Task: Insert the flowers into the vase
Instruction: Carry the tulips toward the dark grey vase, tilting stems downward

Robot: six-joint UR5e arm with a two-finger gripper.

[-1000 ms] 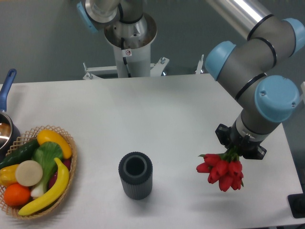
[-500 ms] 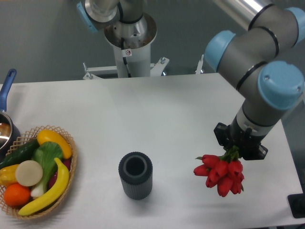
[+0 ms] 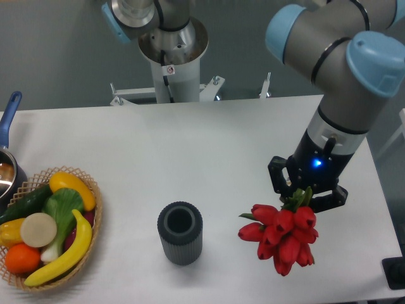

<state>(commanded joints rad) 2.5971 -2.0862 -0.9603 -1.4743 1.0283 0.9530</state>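
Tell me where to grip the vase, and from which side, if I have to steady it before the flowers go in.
Probably best taken across the ribbed outer wall of the vase, coming from above with the fingers spanning the cylinder. It stands upright, open mouth up, with bare table all round it. The gripper is taken up with the flowers, heads towards the front camera, so it would have to be freed first.

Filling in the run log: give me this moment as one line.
gripper: shut on flowers | flowers: held heads towards the front camera, right of vase, apart | vase: upright, empty | phase: carrying toward vase
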